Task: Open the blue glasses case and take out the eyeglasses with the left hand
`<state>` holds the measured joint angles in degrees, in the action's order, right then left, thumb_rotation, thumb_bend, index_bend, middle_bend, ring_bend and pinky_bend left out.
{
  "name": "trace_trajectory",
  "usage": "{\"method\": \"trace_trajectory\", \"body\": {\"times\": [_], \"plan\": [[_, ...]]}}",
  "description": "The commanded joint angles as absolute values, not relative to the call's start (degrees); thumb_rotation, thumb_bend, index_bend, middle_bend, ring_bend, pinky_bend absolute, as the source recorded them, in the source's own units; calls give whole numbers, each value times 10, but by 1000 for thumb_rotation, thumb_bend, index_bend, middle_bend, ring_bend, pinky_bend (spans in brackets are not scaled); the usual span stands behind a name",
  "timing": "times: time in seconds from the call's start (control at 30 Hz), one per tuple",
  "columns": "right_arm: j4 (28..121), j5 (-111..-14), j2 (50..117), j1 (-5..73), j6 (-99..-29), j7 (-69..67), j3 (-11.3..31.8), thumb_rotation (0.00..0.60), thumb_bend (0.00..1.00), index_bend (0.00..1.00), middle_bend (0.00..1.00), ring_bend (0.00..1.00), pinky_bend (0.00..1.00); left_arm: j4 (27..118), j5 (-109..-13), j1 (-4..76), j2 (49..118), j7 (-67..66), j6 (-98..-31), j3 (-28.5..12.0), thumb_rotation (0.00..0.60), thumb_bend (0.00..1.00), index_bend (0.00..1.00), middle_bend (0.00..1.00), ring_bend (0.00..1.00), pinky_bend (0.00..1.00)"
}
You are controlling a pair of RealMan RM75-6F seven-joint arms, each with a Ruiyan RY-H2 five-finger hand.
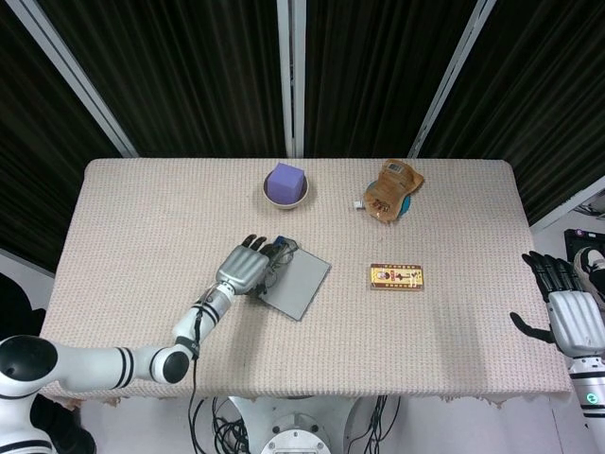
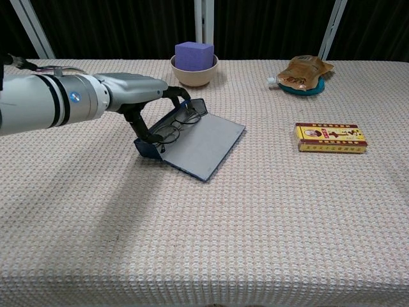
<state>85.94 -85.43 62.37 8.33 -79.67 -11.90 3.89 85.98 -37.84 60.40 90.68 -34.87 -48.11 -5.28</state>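
Reaching hand: left hand [image 2: 137, 96] arches over the blue glasses case [image 2: 192, 137], fingers curled down around the case's left edge, thumb at the near end; whether it actually has hold of anything cannot be told.
Case: lies open, left of centre on the surface [image 1: 142, 218], grey lid flat and angled to the right.
Eyeglasses [image 2: 176, 126]: inside the case tray, under the fingers.
Right hand [image 1: 565, 312]: off the surface's right edge, fingers spread, holding nothing.
Far side: purple block in bowl [image 1: 285, 184], brown pouch [image 1: 392, 189].
Right: yellow box [image 1: 396, 276].
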Motion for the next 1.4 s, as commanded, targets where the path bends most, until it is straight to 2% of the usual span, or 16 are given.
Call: {"method": "trace_trajectory", "body": {"times": [0.03, 0.53, 1.0, 1.17, 1.4], "plan": [[860, -854, 624, 84, -795, -118, 38, 600, 176, 24, 68, 0, 0, 862, -363, 605, 901, -374, -505, -39, 600, 298, 50, 125, 0, 0], [872, -852, 621, 88, -790, -104, 40, 600, 176, 24, 67, 0, 0, 884, -371, 599, 888, -375, -504, -28, 600, 298, 48, 121, 0, 0], [877, -851, 618, 82, -798, -101, 39, 600, 176, 24, 67, 0, 0, 860, -337, 595, 881, -468, -565, 3, 600, 298, 36, 108, 0, 0], [878, -849, 618, 78, -802, -100, 38, 600, 176, 24, 68, 0, 0, 820, -330, 592, 879, -476, -560, 1, 600, 298, 35, 108, 0, 0], [881, -849, 618, 75, -805, -97, 38, 600, 176, 24, 67, 0, 0, 702, -420, 575, 916, -401, -550, -18, 600, 298, 39, 108, 0, 0]]}}
